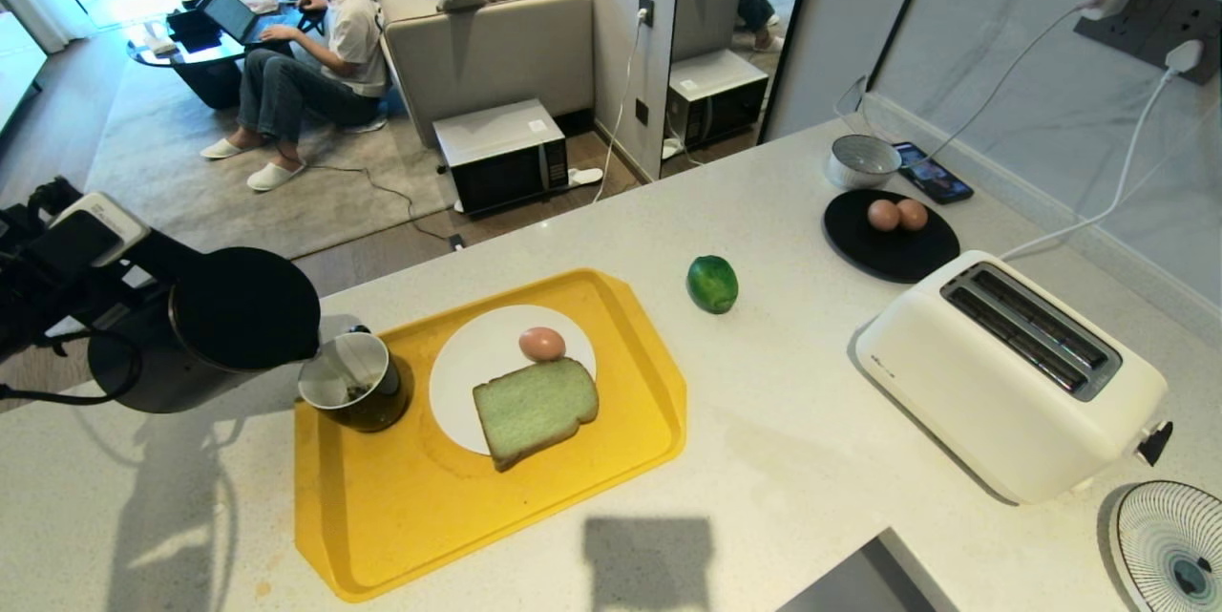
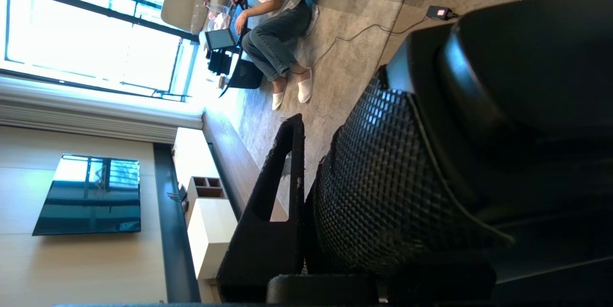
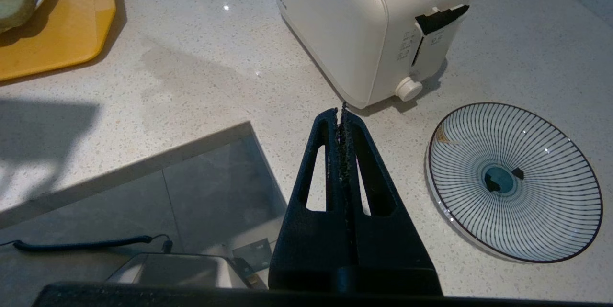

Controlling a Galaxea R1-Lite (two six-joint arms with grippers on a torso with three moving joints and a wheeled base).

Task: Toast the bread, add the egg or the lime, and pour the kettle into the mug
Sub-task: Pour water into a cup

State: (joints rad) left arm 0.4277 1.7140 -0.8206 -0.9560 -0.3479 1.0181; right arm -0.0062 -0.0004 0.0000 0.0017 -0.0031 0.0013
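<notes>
Gripping the matte black kettle [image 1: 239, 306], left gripper [image 2: 306, 201], tipped over glossy mug [image 1: 355, 390].

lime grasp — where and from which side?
Top-down across the lime's narrower middle. It sits alone on the counter between the yellow tray and the toaster, clear on all sides; the round glossy skin would probably roll under a side approach.

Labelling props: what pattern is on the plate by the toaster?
Thin dark radial stripes on white plate, blue centre; right wrist view.
</notes>
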